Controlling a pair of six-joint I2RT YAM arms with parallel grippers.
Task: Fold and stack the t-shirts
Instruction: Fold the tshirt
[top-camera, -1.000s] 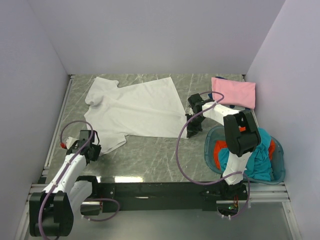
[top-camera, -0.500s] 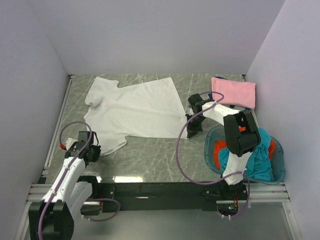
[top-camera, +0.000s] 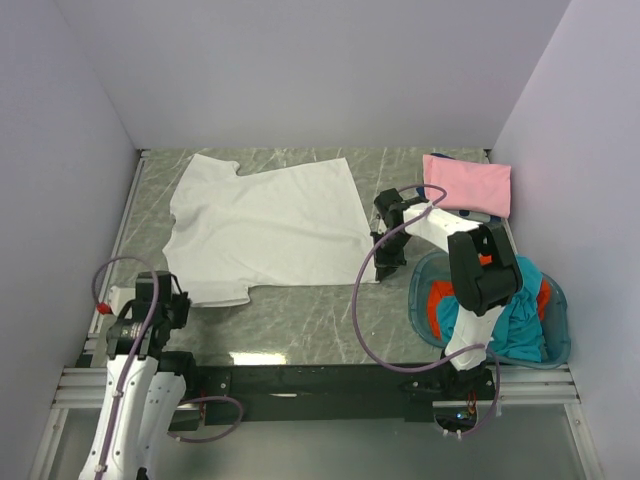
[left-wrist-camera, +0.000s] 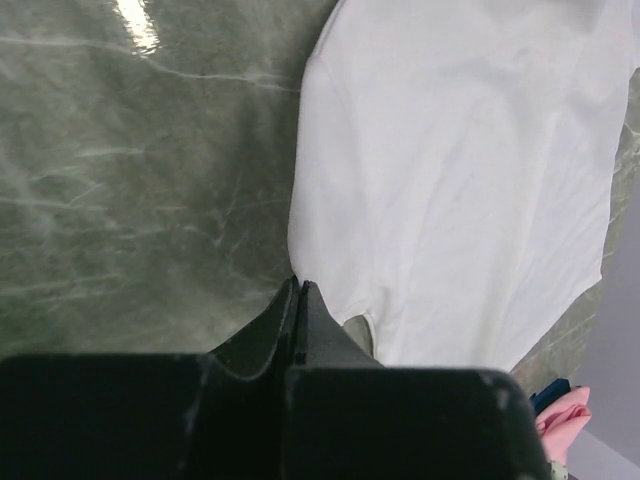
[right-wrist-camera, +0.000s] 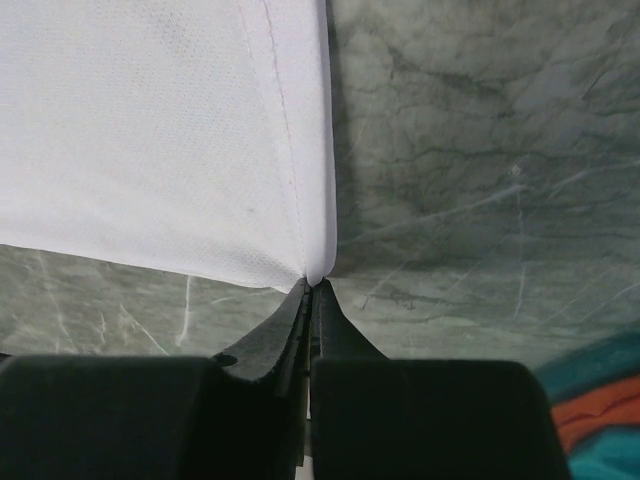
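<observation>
The white t-shirt (top-camera: 265, 225) lies spread on the marble table, collar to the left. My left gripper (top-camera: 183, 300) is shut on its near sleeve edge (left-wrist-camera: 297, 283); the shirt (left-wrist-camera: 460, 170) spreads away from the tips. My right gripper (top-camera: 377, 272) is shut on the shirt's near hem corner (right-wrist-camera: 314, 280); the cloth (right-wrist-camera: 160, 130) stretches up and left. The pink t-shirt (top-camera: 467, 183) lies folded at the back right. The teal t-shirt (top-camera: 520, 310) and the orange-red t-shirt (top-camera: 440, 300) are bunched in the basket.
The round translucent blue basket (top-camera: 418, 300) stands at the near right, beside the right arm. Grey walls close in the left, back and right. A metal rail (top-camera: 125, 225) runs along the table's left edge. The pink shirt shows small in the left wrist view (left-wrist-camera: 565, 420).
My left gripper has risen, lifting the near sleeve edge off the table. The right gripper has stayed on the hem corner.
</observation>
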